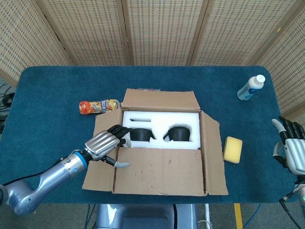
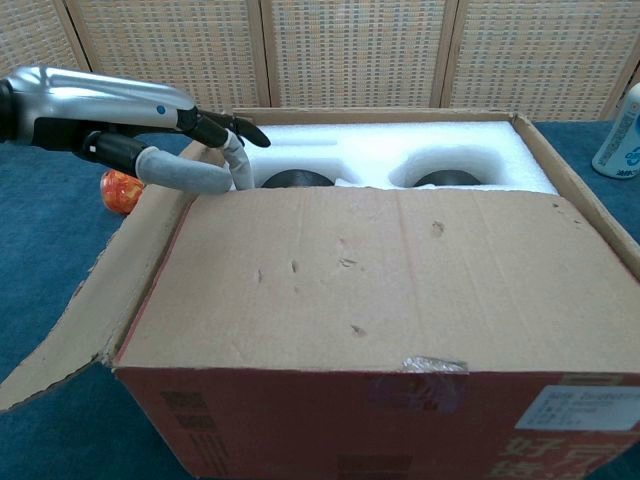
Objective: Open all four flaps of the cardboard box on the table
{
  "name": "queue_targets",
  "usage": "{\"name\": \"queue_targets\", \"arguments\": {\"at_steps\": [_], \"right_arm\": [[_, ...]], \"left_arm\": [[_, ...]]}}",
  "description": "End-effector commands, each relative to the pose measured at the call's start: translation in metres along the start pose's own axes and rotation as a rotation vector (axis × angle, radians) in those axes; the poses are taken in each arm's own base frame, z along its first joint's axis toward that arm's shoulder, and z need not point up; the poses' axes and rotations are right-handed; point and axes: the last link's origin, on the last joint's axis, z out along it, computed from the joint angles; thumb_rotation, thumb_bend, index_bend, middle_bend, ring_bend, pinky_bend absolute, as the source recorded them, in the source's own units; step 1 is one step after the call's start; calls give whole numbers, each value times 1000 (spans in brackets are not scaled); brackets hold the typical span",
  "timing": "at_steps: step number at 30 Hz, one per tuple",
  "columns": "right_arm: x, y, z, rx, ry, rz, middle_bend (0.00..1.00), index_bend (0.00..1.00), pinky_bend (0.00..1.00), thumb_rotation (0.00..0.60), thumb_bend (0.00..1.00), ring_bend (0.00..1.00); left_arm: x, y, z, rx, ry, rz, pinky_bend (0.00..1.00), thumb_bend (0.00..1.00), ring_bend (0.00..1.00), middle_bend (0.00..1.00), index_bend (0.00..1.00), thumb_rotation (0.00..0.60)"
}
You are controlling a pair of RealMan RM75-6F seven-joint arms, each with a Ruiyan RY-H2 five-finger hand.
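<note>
The box (image 1: 159,143) sits mid-bench (image 1: 47,95), its flaps folded outward except the near one, which is folded in. A foam insert (image 1: 183,118) fills it, with two round things (image 1: 141,134) side by side in its hollows. The left hand (image 1: 102,144) lies over the box's left flap (image 1: 101,167), fingers (image 1: 117,130) reaching toward the foam's left edge; whether it touches the flap is hard to tell. Behind the left flap, a pouch (image 1: 97,106) lies on the bench just beside the box's rear left corner. A sponge (image 1: 233,149) lies just right of the right flap. A bottle (image 1: 251,88) lies well apart at the right rear. The right hand (image 1: 290,143) is at the bench's right edge, near the sponge.
</note>
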Motion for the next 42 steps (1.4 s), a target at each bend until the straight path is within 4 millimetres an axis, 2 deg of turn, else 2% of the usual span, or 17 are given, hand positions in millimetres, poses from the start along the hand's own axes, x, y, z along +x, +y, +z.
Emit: {"name": "queue_targets", "arguments": {"at_steps": [1,12,23,28,35,42], "right_arm": [[1,1,0,-2,4,0,31,56,0,600,853,0],[1,1,0,-3,8,0,31,56,0,600,852,0],[1,-1,-1,3,10,-2,31,56,0,600,852,0],[2,-3,2,6,11,-5,31,56,0,600,852,0],[2,-6,3,13,11,-6,31,56,0,600,852,0],[2,-9,5,22,8,-9,31,56,0,600,853,0]], "left_arm": [[-2,1,0,-2,-6,-3,0,67,0,0,309,94],[2,8,-8,-11,-15,-107,0,75,0,0,309,96],[23,18,-22,-63,-18,-290,0,78,0,0,309,96],[33,23,-30,-98,-15,-409,0,84,0,0,309,96],[38,34,-41,-165,-54,-607,0,98,0,0,309,95],[36,44,-62,-316,-194,-860,0,103,0,0,309,87]]}}
